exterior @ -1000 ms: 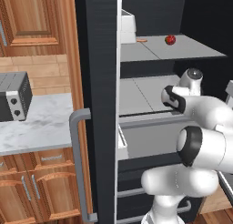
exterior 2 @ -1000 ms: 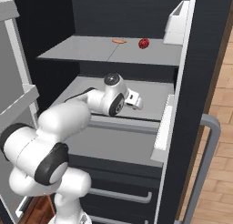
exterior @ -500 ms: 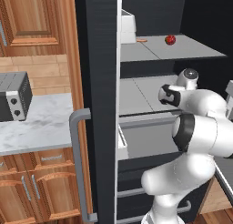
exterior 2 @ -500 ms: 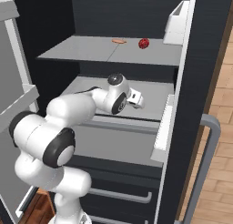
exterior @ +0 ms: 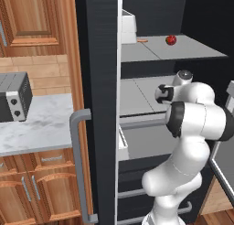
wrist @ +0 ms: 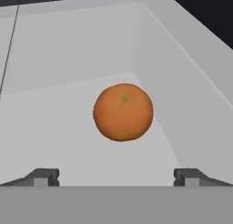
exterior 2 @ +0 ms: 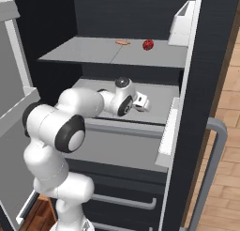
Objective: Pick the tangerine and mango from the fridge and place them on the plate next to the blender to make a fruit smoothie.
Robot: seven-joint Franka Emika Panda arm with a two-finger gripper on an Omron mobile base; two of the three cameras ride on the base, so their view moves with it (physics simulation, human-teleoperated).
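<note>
The tangerine (wrist: 123,112) is a plain orange ball lying on the pale floor of a light grey compartment, straight ahead of my gripper (wrist: 117,177) and apart from it. The two dark fingertips (wrist: 44,176) stand wide apart, open, with nothing between them. My hand reaches in over the middle shelf of the black fridge (exterior: 98,77), where the gripper (exterior: 160,93) (exterior 2: 143,103) points toward the door side. The mango (exterior: 171,40) (exterior 2: 148,44), red and roundish, rests on the upper shelf above my arm. Plate and blender are out of view.
A thin orange strip (exterior 2: 122,42) lies on the upper shelf near the mango. A white box (exterior: 128,29) (exterior 2: 181,22) sits high at the door side. The fridge's grey bar handle (exterior: 77,164) juts forward. A toaster oven (exterior: 13,98) stands on the marble counter to the left.
The arm's elbow has swung up and folded closer in front of the shelf. The hand has edged slightly toward the door side. The jaws stay open.
</note>
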